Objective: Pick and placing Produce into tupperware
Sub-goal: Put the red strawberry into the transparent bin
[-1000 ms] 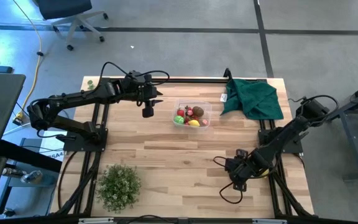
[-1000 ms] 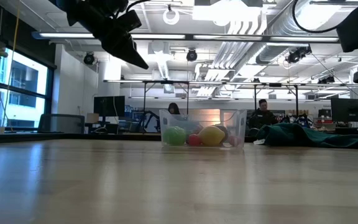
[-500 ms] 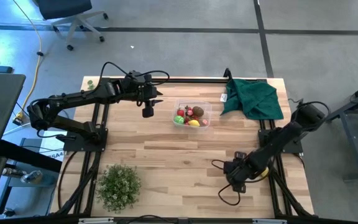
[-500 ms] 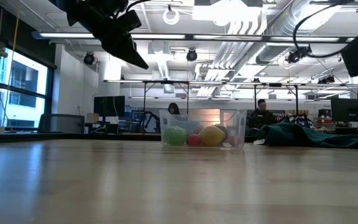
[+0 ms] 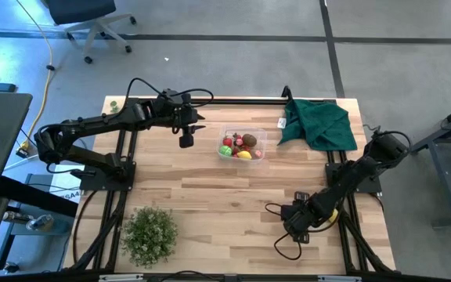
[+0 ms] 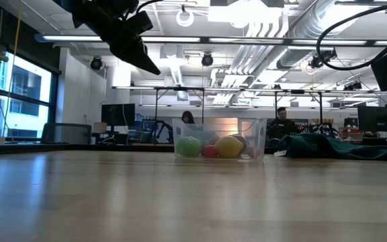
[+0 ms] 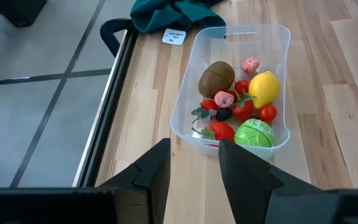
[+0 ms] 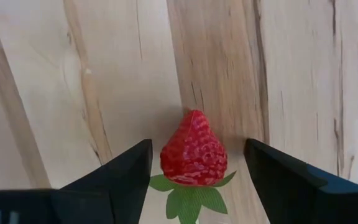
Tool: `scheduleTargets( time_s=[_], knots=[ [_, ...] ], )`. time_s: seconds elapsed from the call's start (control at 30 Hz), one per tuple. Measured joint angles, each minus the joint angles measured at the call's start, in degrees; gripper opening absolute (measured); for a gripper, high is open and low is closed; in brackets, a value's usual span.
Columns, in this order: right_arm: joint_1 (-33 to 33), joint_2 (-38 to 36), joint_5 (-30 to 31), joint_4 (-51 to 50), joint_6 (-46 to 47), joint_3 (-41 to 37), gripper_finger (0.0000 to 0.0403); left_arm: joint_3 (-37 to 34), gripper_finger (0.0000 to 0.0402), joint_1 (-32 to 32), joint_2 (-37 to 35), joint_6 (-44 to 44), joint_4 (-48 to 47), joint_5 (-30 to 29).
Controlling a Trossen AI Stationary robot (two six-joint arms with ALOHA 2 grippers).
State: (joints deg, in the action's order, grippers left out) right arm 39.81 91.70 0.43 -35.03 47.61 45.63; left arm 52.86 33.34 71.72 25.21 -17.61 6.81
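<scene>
Right now my right gripper (image 8: 194, 168) is down near the table's front right area, its two dark fingers (image 8: 120, 177) spread wide on either side of a strawberry (image 8: 193, 151) and not touching it. That berry lies flat on the pale wooden table (image 8: 55, 93), its long axis running along the grain, pointed tip aimed away from the wrist and its green leafy cap toward it. Its skin is glossy red, dimpled with tiny seed pits; the leaves look like flat cut plastic.

From above, the tupperware (image 5: 242, 145) sits at the table's far middle, a clear shallow tub with rounded corners. My left wrist camera shows what it holds: a smooth yellow lemon (image 7: 263, 87), a matte brown kiwi (image 7: 216, 78), a ribbed green ball (image 7: 254, 133) and several small red fruits (image 7: 242, 109). My left gripper (image 7: 194, 165) hovers in the air beside the tub, fingers parted and empty. A crumpled dark green cloth (image 5: 317, 123) lies at the far right corner, a bushy plant (image 5: 149, 233) at the near left.
</scene>
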Motion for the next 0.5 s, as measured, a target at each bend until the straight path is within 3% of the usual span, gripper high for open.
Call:
scheduleTargets(
  time_s=[0.5],
  knots=[
    [-0.1,0.1,1.2,-0.4,-0.1,-0.1,0.0179,0.0,0.0124,0.0,0.0,0.0,0.0,0.0]
  ],
)
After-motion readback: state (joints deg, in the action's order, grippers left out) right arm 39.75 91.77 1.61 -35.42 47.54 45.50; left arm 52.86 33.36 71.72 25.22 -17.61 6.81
